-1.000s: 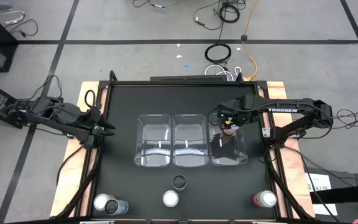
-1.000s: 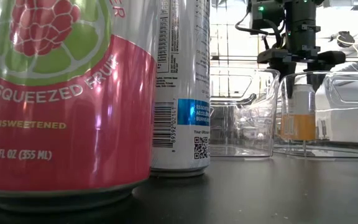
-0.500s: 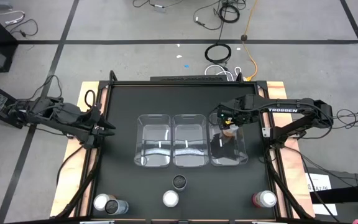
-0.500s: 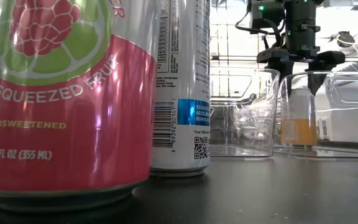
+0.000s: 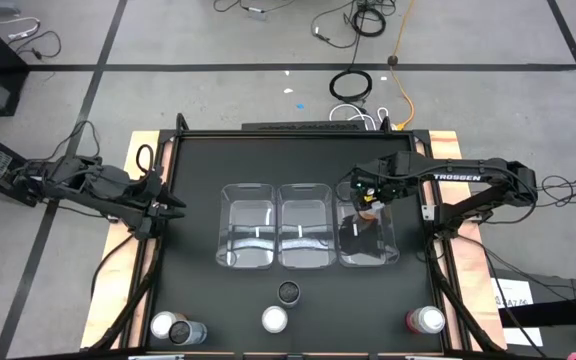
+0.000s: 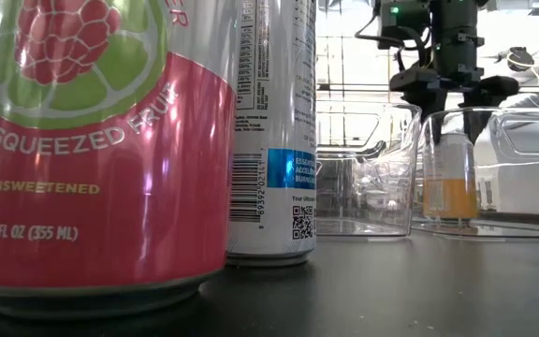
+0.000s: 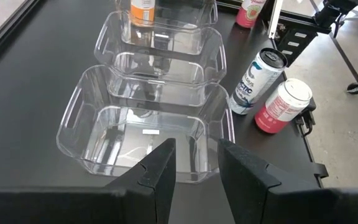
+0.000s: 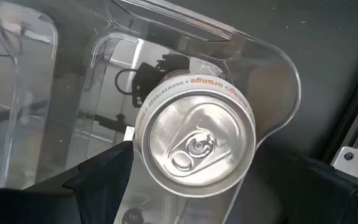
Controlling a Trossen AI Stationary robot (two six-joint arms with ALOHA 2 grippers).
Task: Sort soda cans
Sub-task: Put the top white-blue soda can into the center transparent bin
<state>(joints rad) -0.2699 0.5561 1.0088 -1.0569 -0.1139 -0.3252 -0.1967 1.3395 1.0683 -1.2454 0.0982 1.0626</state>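
Directly beneath the right gripper (image 8: pixel 185 205), the orange can (image 8: pixel 194 148) stood upright on the floor of the clear bin (image 5: pixel 387 252) at the right end of the row of three. The fingers (image 8: pixel 95 186) were spread, one on either side of the can and apart from its wall, so the can stood free. In the low view the right gripper (image 6: pixel 447 110) hung just above the can's top.

Handling judgement: the can was a thin-walled metal cylinder, rigid enough under moderate pressure but liable to dent if squeezed hard. Its painted wall looked smooth and probably slippery. Whether it was full could not be told, so its weight was uncertain. The best hold appeared to be across the body just under the top rim, with the fingers on opposite sides; the rim would check any slip. One of the bin's walls stood close to the can, the others leaving more room for the fingers.

Beyond those fingers, the other two bins lay side by side. Farther off along the near edge of the desk (image 5: pixel 198 170) stood the unsorted cans: a pink can (image 5: pixel 426 320), a silver-topped can (image 5: pixel 274 319), a dark-topped can (image 5: pixel 289 292), and a pair at the corner (image 5: pixel 178 328).

Well apart from all of these, the left gripper (image 5: pixel 168 208) waited at the desk's left edge; its fingers (image 7: pixel 160 171) were parted, holding nothing, and pointed along the row of bins.
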